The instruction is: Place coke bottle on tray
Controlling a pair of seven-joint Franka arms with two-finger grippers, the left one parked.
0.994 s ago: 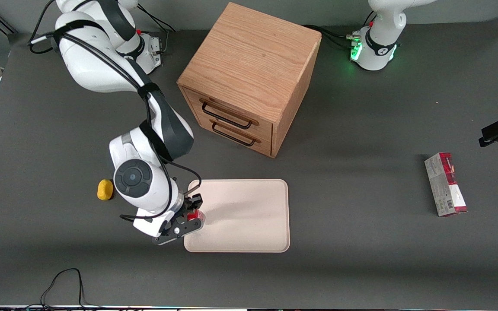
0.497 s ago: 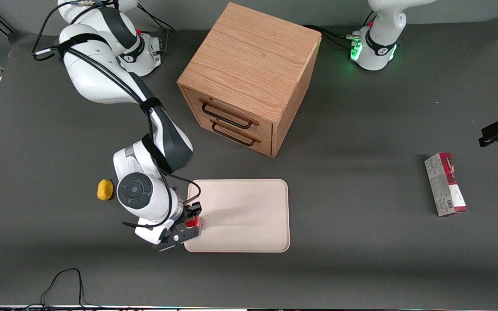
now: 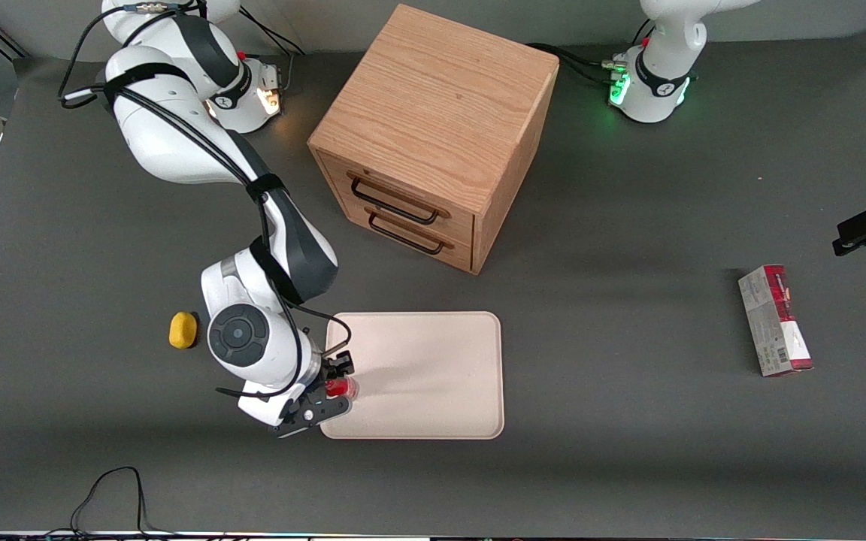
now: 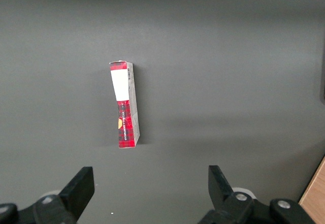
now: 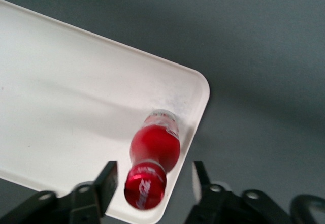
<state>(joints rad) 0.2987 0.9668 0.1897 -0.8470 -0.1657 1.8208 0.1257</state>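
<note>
End effector (image 5: 152, 181) hangs over the tray's (image 3: 433, 361) corner at the working arm's end, fingers (image 5: 108, 180) spread apart with gaps on both sides of the coke bottle (image 5: 154, 155); nothing clamped.

Bottle stands upright on the tray, base close to the rounded corner and rim, cap up between the fingers.

Risks, as I judge them:
- Fingers flank the cap closely. A sideways drift while lifting off could clip the cap and topple the bottle.
- Base sits so near the low rim that a tip outward would roll it onto the table (image 3: 628, 451).
- Small footprint, tall shape; little margin against a nudge. A straight vertical retreat looks safest.

Writing: white script on the red cap, too small to read. The body label cannot be read from either view.

Elsewhere: yellow lump (image 3: 183, 330) on the table beside the arm, wooden drawer cabinet (image 3: 433, 135) farther from the front camera than the tray, and a red-and-grey carton (image 3: 774, 321) toward the parked arm's end, its print illegible
</note>
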